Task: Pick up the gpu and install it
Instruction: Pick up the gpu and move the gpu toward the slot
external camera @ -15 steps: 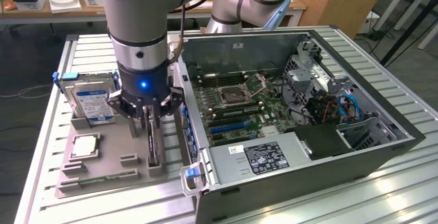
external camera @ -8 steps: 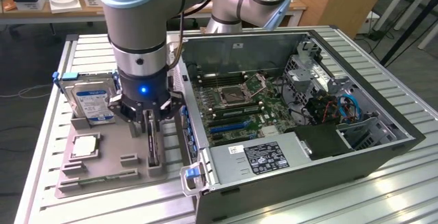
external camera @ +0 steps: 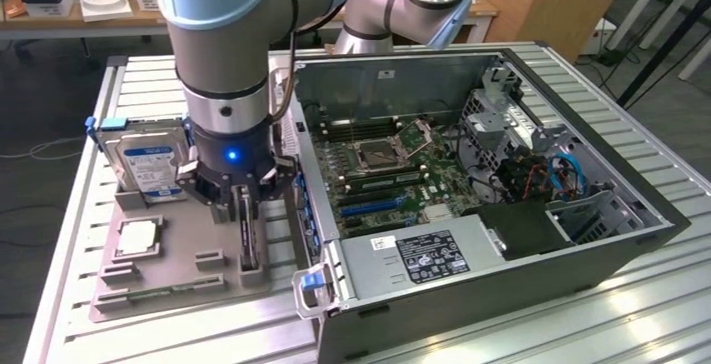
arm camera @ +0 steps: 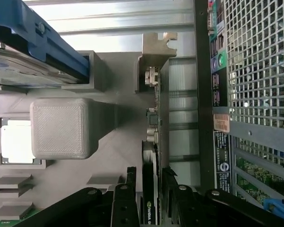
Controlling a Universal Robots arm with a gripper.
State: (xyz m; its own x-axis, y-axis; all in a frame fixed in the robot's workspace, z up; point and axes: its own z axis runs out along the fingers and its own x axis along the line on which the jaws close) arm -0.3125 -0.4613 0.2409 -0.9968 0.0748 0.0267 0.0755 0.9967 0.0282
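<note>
gpu (external camera: pixel 249 246) on edge, gripper (external camera: pixel 248 206) atop, case (external camera: pixel 444 318) just beside.

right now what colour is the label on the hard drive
Blue and white; the hard drive label shows best in the exterior view.

The arm (external camera: pixel 228 56) is reaching down over a grey holder tray (external camera: pixel 166 285) on the slatted metal table (external camera: pixel 622 314). Its gripper (external camera: pixel 246 210) is sitting right over the gpu (external camera: pixel 248 247), which is standing edge-on in its slot. A hard drive (external camera: pixel 150 160) and a processor chip (external camera: pixel 136 237) are resting in the tray toward the exterior view's left. An open computer case (external camera: pixel 650 214) is lying just beside the tray on the exterior view's right, showing its motherboard (external camera: pixel 378 160).
</note>
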